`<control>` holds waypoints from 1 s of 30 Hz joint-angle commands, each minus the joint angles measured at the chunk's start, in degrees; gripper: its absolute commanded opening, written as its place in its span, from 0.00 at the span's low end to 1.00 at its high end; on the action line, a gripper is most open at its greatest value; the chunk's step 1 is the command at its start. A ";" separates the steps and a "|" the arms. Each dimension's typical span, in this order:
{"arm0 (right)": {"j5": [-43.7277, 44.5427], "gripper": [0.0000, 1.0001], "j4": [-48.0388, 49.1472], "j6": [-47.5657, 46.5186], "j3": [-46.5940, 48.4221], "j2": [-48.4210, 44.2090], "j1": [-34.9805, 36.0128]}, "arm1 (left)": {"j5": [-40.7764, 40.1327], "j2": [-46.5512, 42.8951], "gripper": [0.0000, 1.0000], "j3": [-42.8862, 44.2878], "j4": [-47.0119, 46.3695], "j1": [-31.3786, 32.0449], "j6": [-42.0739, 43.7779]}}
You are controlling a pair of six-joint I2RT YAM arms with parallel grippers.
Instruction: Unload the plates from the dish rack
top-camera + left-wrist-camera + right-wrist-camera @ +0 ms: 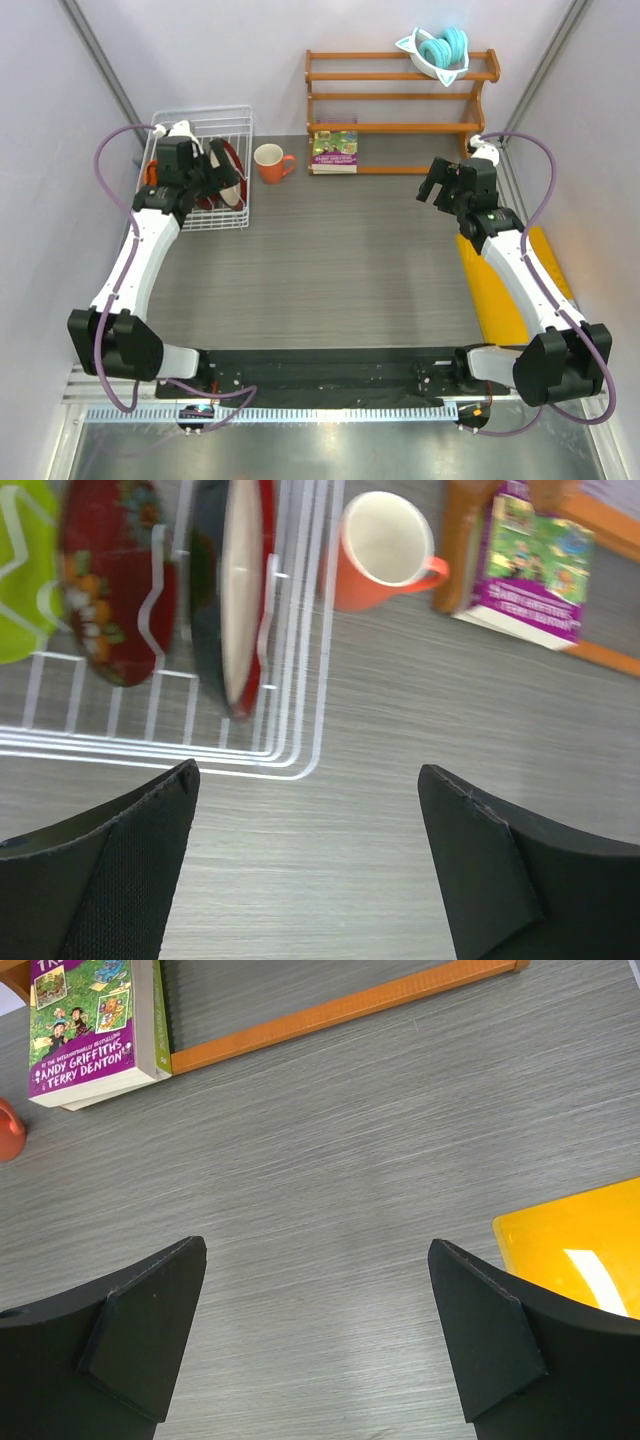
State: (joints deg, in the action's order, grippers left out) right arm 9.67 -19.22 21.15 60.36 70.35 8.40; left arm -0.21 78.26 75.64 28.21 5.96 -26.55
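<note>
- The right gripper, at the right middle of the overhead view, hangs above the bare grey table. Its fingers are spread wide with nothing between them.
- A flat yellow board lies under that arm, along the right edge.
- The left gripper, upper left, is at the right side of the white wire dish rack. Its fingers are likewise wide apart and grip nothing.
- Standing on edge in the rack's slots are a lime green plate, leftmost in the wrist view, then a red flowered plate, then a dark red plate with a cream face.
- An orange mug stands just right of the rack, outside it.
- An Andy Griffiths paperback lies at the foot of the wooden shelf.
- A white bowl with teal rings sits on the top tier.
</note>
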 commanded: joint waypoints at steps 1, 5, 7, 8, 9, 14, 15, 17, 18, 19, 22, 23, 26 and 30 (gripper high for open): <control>-1.15 1.00 2.08 -0.76 0.73 -1.00 -0.23 | -10.84 -1.18 0.93 2.24 -0.17 1.77 2.90; -1.23 1.00 2.00 -1.02 0.64 -0.21 -0.23 | -21.57 0.14 0.91 2.15 -0.78 3.62 4.22; -1.50 1.00 2.00 -0.93 0.46 0.14 -0.23 | -25.44 1.80 0.87 2.06 -1.92 4.33 5.10; -1.50 1.00 2.00 -0.93 0.55 0.49 -0.23 | -26.24 2.51 0.87 1.36 -2.97 4.41 5.36; -1.58 1.00 2.08 -0.93 0.55 0.67 -0.23 | -27.03 3.12 0.83 1.27 -4.03 4.68 5.54; -2.11 1.00 2.08 -0.84 0.81 1.55 -0.23 | -31.17 7.77 0.77 0.13 -10.78 4.85 7.55; -2.29 1.00 2.08 -0.84 0.90 1.98 -0.32 | -30.82 8.66 0.76 0.47 -11.33 4.85 7.73; -2.46 1.00 2.17 -0.84 0.81 1.90 -0.23 | -29.41 11.20 0.75 1.44 -13.34 4.85 8.18; -2.46 1.00 2.26 -0.84 0.73 2.25 -0.23 | -29.32 12.26 0.75 1.97 -13.53 4.85 8.26; -2.29 1.00 2.26 -0.93 0.90 2.34 -0.14 | -29.24 13.14 0.74 2.67 -13.53 4.85 8.53; -2.29 1.00 2.26 -1.37 1.34 3.13 -0.32 | -29.24 16.92 0.72 4.95 -14.49 4.85 9.32; -2.38 1.00 2.26 -1.37 1.34 3.30 -0.23 | -29.76 17.62 0.70 5.57 -15.28 4.85 9.32; -2.72 1.00 2.35 -1.46 2.04 4.53 -0.14 | -29.76 19.56 0.62 6.10 -17.21 4.85 9.76; -3.17 1.00 2.44 -1.37 2.48 5.94 -0.23 | -31.25 20.79 0.35 6.10 -18.80 4.85 9.58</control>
State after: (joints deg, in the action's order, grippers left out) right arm 7.70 -18.39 20.82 60.42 75.22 8.40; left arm -28.86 98.87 79.24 14.92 10.66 -17.54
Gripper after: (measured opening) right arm 0.996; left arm 0.509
